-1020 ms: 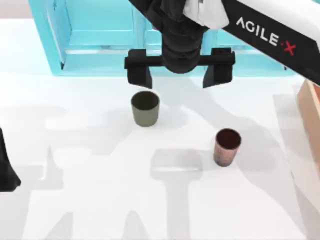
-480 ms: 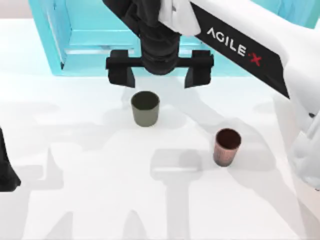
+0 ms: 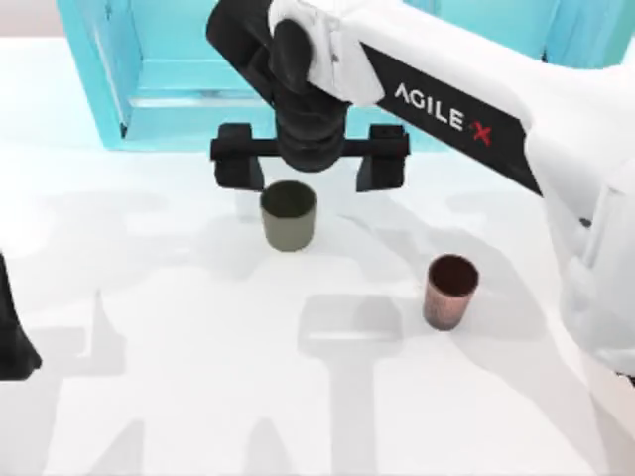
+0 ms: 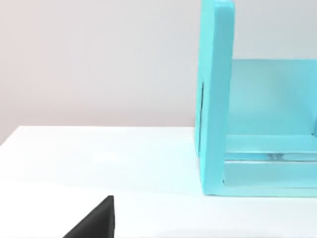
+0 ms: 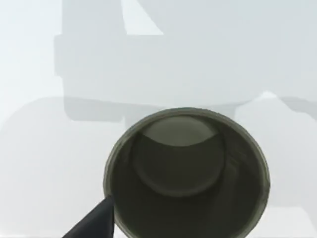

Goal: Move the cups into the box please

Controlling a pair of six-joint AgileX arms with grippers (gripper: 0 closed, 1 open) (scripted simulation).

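Note:
The olive-grey cup (image 3: pixel 289 213) stands upright left of the table's middle. My right gripper (image 3: pixel 310 171) hangs open just above its far rim, with one dark finger (image 3: pixel 238 169) to the cup's left and the other (image 3: pixel 382 169) to its right. The right wrist view looks straight down into this cup (image 5: pixel 185 173), and a dark fingertip (image 5: pixel 94 223) shows beside its rim. Standing free to the right, nearer the front, is the reddish-brown cup (image 3: pixel 449 291). The box is hidden behind my right arm.
The big turquoise shelf unit (image 3: pixel 179 69) runs along the back of the table, close behind the right gripper, and it also appears in the left wrist view (image 4: pixel 218 99). My left arm (image 3: pixel 10 337) is parked at the left edge.
My right gripper has swung left and come down closer to the olive-grey cup, and the arm now covers the right edge of the table. Both cups and the left arm stayed put.

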